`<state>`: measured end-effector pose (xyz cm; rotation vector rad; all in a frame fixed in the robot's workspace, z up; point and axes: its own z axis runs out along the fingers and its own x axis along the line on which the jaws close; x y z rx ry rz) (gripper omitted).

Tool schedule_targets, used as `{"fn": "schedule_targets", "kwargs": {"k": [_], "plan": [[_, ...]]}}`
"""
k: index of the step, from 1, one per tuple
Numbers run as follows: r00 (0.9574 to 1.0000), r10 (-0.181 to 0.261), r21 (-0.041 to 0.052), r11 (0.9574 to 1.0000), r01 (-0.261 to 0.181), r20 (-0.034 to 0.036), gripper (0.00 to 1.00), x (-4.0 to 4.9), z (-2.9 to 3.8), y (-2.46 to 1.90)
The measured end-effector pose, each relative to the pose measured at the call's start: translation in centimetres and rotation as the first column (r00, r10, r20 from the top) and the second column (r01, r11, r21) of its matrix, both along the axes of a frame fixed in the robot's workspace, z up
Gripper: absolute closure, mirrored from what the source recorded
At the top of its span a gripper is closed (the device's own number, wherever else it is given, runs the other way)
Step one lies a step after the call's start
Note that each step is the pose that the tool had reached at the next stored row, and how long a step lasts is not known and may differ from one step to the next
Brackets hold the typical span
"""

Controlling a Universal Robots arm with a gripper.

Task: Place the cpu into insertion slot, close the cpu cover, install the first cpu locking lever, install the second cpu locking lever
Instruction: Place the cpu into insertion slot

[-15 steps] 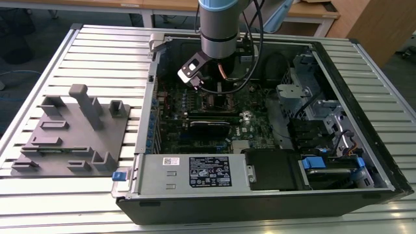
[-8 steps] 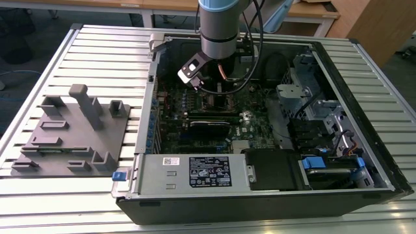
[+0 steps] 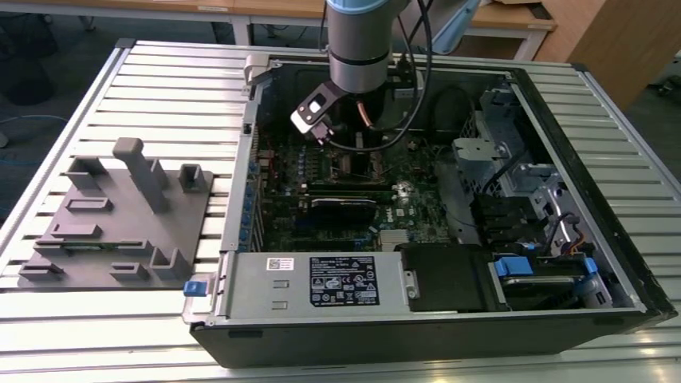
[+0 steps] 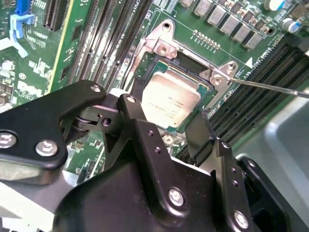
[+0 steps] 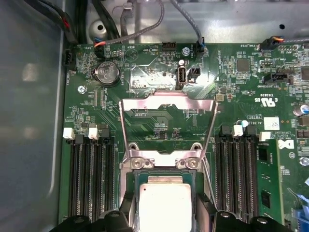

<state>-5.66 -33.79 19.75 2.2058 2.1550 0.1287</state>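
Observation:
The cpu (image 5: 164,205) is a pale metal square lying level in the insertion slot (image 5: 129,191) on the green motherboard, and it also appears in the second wrist view (image 4: 170,100). My gripper (image 5: 165,215) straddles it, with black fingers (image 5: 205,212) beside two opposite edges. The gripper (image 4: 169,110) looks part open around the chip. The cpu cover (image 5: 166,96), a silvery frame with a window, stands swung open beyond the socket. A thin locking lever (image 4: 270,87) sticks out free beside the socket. In the exterior view the gripper (image 3: 356,152) hangs low inside the open computer case.
Black memory slots (image 5: 91,179) flank the socket on both sides (image 5: 236,179). Cables (image 5: 145,24) run along the case wall behind the board. A power supply (image 3: 319,279) and drive bays (image 3: 532,271) fill the case front. A grey fixture plate (image 3: 117,215) lies at the exterior view's left.

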Motion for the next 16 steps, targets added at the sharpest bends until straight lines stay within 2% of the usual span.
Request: {"fn": "schedule_targets", "kwargs": {"k": [5,13,14,16], "plan": [[1.0,0.0,-0.0001,1.0,0.0,-0.0001,0.39,0.0,0.91,0.0],[1.0,0.0,0.0001,1.0,0.0,0.0,0.39,0.0,0.94,0.0],[1.0,0.0,0.0001,1.0,0.0,0.0,0.4,0.0,0.94,0.0],[1.0,0.0,0.0001,1.0,0.0,0.0,0.53,0.0,0.95,0.0]]}}
